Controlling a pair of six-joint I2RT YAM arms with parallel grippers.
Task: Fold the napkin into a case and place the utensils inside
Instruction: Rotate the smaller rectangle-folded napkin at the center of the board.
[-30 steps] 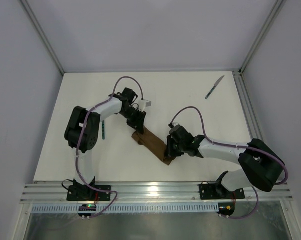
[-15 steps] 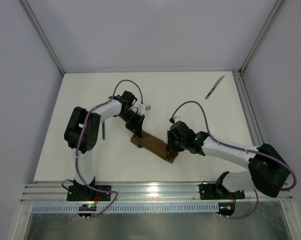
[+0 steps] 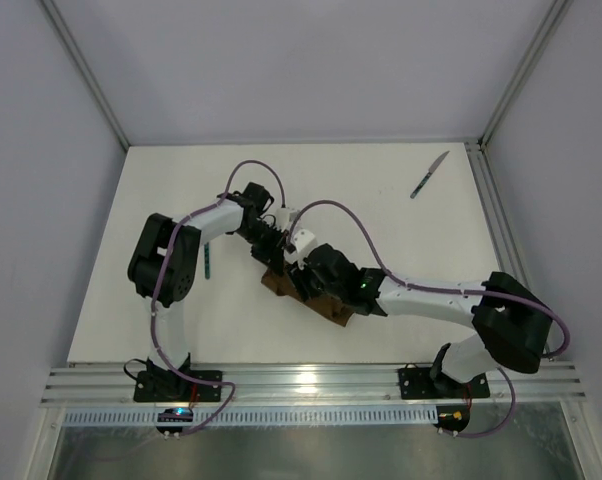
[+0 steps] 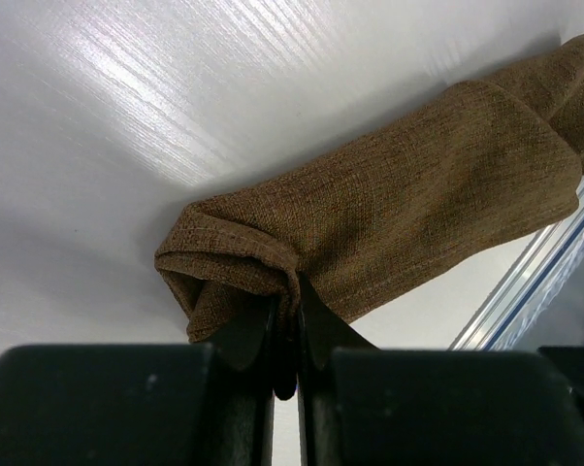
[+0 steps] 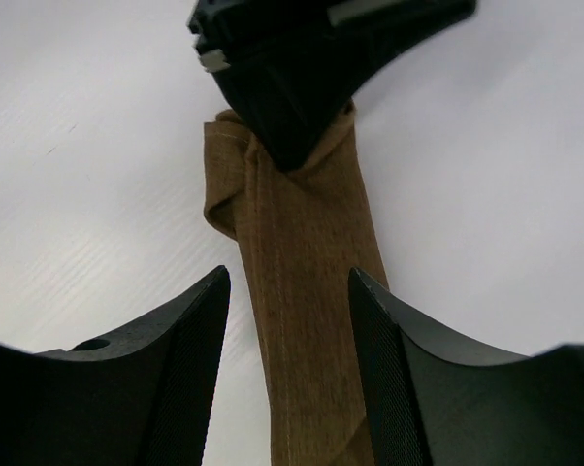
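Near table (image 3: 381,200) front edge: case (image 4: 389,204), diagonal
Left gripper (image 4: 285,320): clamped on case's folded end
Right gripper (image 5: 287,279): released, straddling case
Far corner: knife (image 3: 430,174), well apart

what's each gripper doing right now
left gripper: shut on the napkin
right gripper: open, holding nothing

No writing, label, brand mark, number or sign can be read in any of the three views. Seen up close from the wrist cameras, the napkin (image 4: 418,194) shows only plain brown weave.
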